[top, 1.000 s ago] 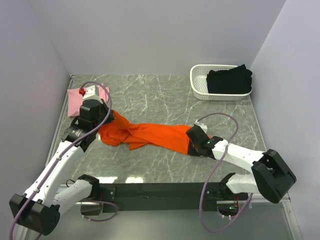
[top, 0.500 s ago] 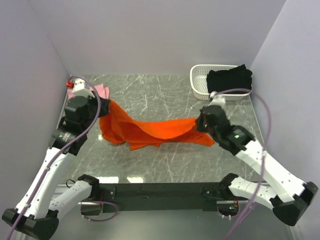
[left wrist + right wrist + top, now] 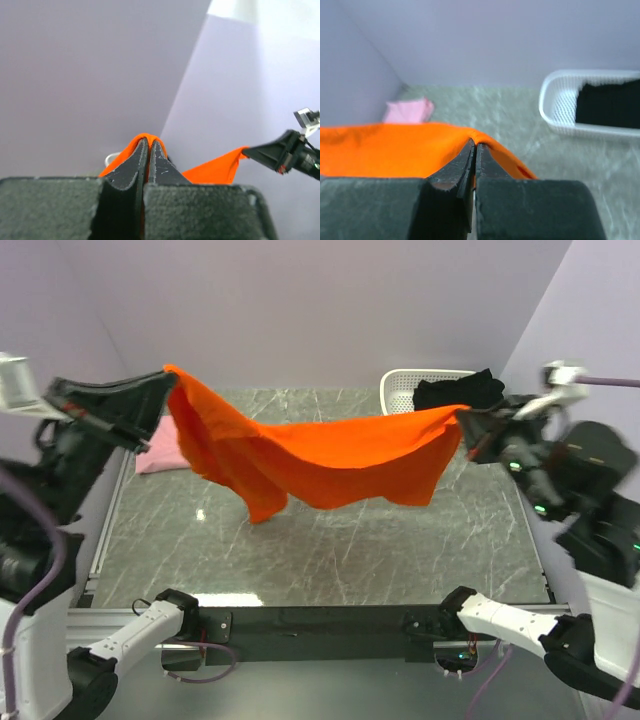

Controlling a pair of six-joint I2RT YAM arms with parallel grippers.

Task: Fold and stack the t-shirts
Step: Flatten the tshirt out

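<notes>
The stretched t-shirt hangs between the left claw and the right claw, pinched at each end, above the table. Below the left claw lies a folded t-shirt. Just behind the right claw stands a basket with a third t-shirt in it.

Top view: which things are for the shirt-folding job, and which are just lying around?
For the job: orange shirt, held up between the left tool and right tool; pink shirt; black shirt; white basket; table.

Just lying about: nothing.
</notes>
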